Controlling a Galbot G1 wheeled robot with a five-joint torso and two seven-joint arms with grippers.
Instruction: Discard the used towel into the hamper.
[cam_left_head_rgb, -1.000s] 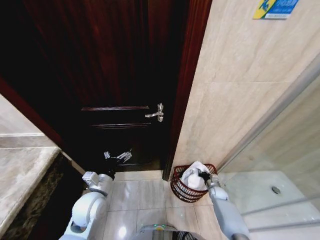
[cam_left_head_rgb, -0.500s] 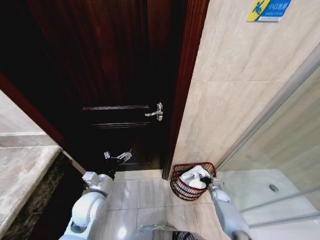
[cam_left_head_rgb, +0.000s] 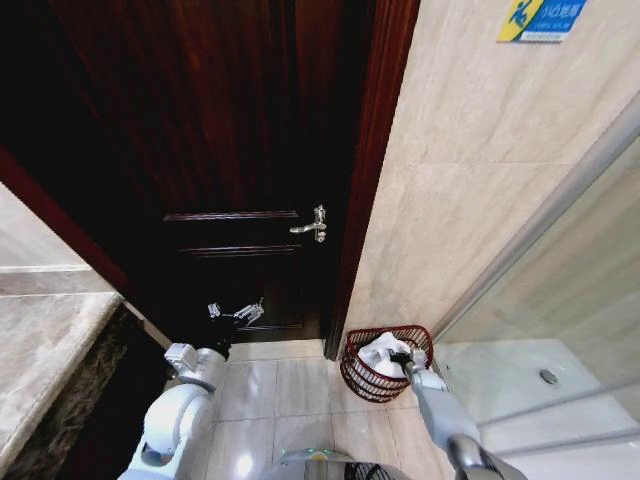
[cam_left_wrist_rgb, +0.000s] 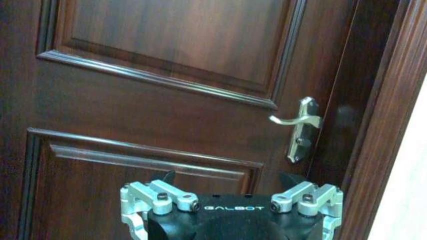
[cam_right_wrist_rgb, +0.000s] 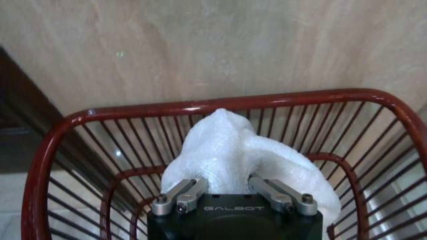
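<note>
The right gripper (cam_right_wrist_rgb: 230, 200) is down inside the hamper (cam_right_wrist_rgb: 200, 106), its fingers (cam_right_wrist_rgb: 181, 196) pressed into the white towel (cam_right_wrist_rgb: 230, 150) and apparently clamped on it, with the cloth bulging up ahead of them. In the head view the right gripper (cam_left_head_rgb: 403, 362) sits at the near rim of the hamper (cam_left_head_rgb: 352, 372), which stands on the tiled floor (cam_left_head_rgb: 290, 385) against the beige wall (cam_left_head_rgb: 470, 200), just beside the dark door frame (cam_left_head_rgb: 372, 150); the towel (cam_left_head_rgb: 378, 349) lies within the wire sides.

As I judge it, the step in hand is the release. To do it well, the fingers should part fully while the towel is below the rim, so no fold hangs over the wire, and the arm should lift straight up so that it neither drags the cloth out nor catches the basket.

The left gripper (cam_left_head_rgb: 235, 312) waits near the door (cam_left_wrist_rgb: 167, 100), open and holding nothing, below the silver handle (cam_left_wrist_rgb: 299, 125).

"GALBOT" is printed on both gripper bodies. A blue and yellow sign (cam_left_head_rgb: 540, 18) is high on the wall; its writing is too small to read.
</note>
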